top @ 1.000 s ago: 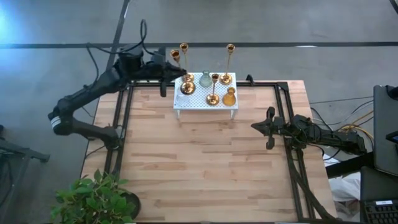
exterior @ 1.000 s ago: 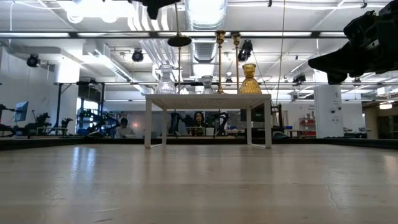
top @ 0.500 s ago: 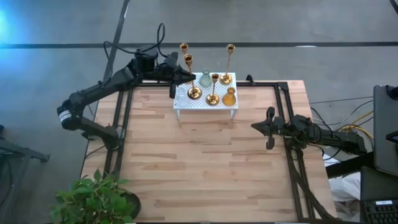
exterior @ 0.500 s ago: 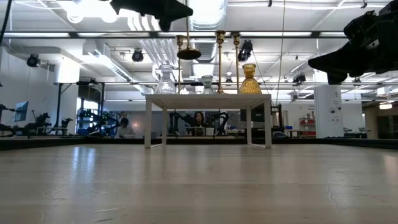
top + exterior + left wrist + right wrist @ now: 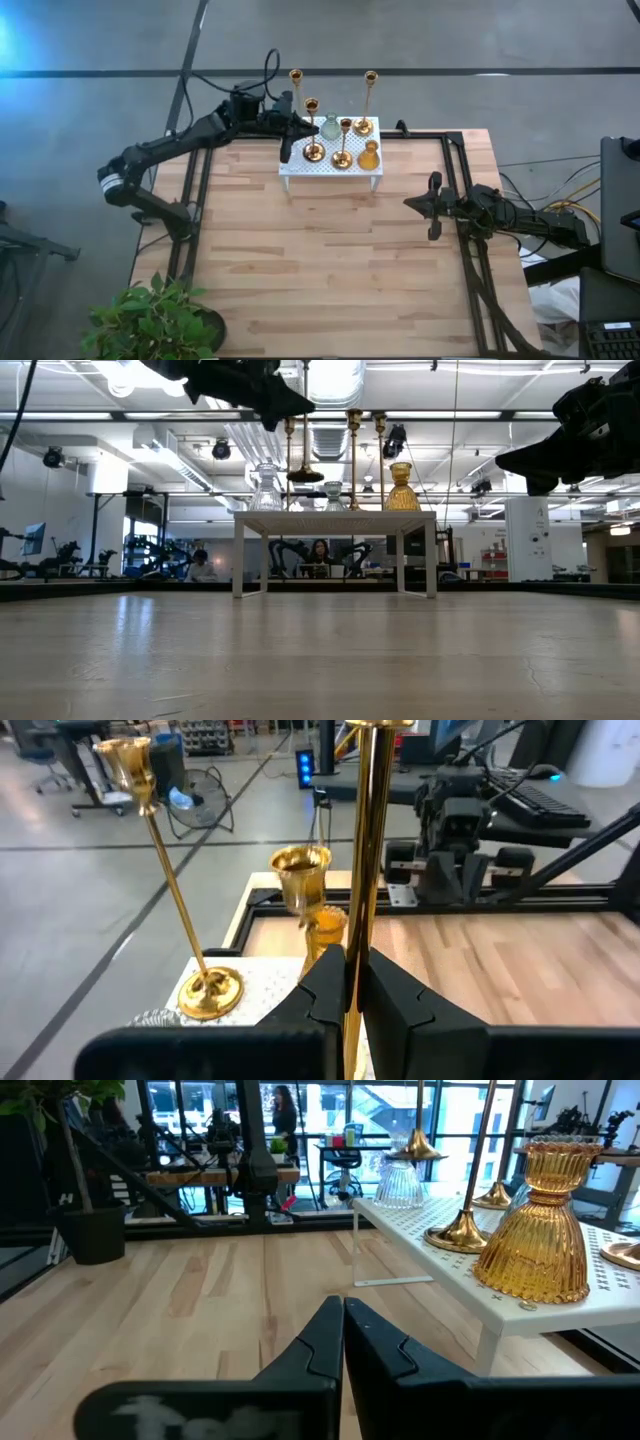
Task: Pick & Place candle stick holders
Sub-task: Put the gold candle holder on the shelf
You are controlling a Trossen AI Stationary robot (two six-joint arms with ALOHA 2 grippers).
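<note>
Wood table (image 5: pixel 320 250) fills the high view, with a white rack (image 5: pixel 332 165) at its 12 o'clock edge carrying the holders. Left gripper (image 5: pixel 291 127) sits over the rack's 9 o'clock end, jaws closed tight on the stem of a tall brass holder (image 5: pixel 312 130); its base (image 5: pixel 305 476) hangs just above the rack top in the low view, not set down. Right gripper (image 5: pixel 432 206) waits at 3 o'clock over the table, fingers pinched together, nothing in them.

Risks, as judgement: the held holder is near its neighbours, w/ a short brass one (image 5: pixel 343 142), a glass one (image 5: pixel 330 127) and a squat ribbed one (image 5: pixel 369 156) to its 3 o'clock. A sideways swing could clip one and topple several, since thin stems on small bases tip easily. Grip is around the middle of a slick stem, so it may rotate or slip.

Hard to read: the left wrist view cuts off the held stem's top and base. Low view stacks the holders, so depth gaps are unclear. Whether another tall holder (image 5: pixel 296 90) stands on the rack or behind it can't be told.
</note>
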